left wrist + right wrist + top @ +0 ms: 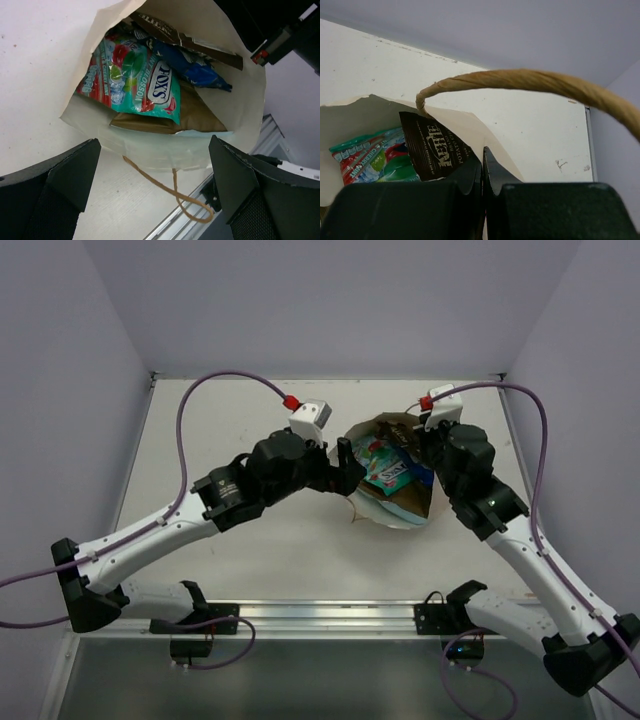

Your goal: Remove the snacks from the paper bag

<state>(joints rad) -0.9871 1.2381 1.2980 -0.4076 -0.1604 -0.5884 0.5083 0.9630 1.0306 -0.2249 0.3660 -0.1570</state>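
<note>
Your left hand (pixel 154 145) is released, its two fingers spread wide and held apart from the paper bag (pixel 165 152), pointing straight at the open mouth. Your right hand (pixel 482 167) is clenched, its fingers pressed together on the cream rim of the bag at the far-right side of the mouth, just under the arch of a cord handle (pixel 530 80). All the snacks you can see are inside the bag: the green-red packet (pixel 135 80) lies on top toward the left, the olive-brown packet (pixel 165 122) sits under it against the near wall, the blue packet (pixel 192 65) is beside them toward the right, and the dark brown packet (pixel 185 42) leans along the far wall, close to your right hand. The other handle (pixel 165 187) trails loose from the near rim onto the table (pixel 220 410). From the top camera, the bag sits on the table between your two arms.
</note>
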